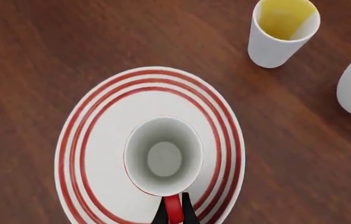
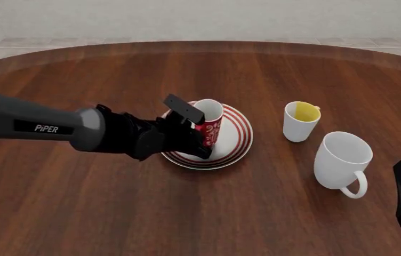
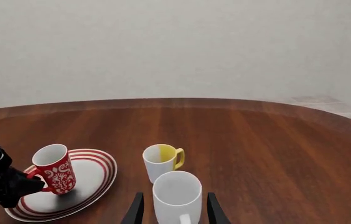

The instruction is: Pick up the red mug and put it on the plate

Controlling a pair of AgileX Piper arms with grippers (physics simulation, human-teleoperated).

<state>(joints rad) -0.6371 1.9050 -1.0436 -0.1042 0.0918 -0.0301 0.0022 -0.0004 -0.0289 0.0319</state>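
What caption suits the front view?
Left end effector holds small red floral mug by its handle on red-ringed white plate.

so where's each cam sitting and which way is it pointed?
Front: above and behind the arms, looking forward and down; shows the left gripper at the red mug and part of the right arm.
Left wrist: straight down into the red mug on the plate; fingertips show.
Right wrist: low, looking across the table; fingers flank the white mug.
All three show mug and plate.
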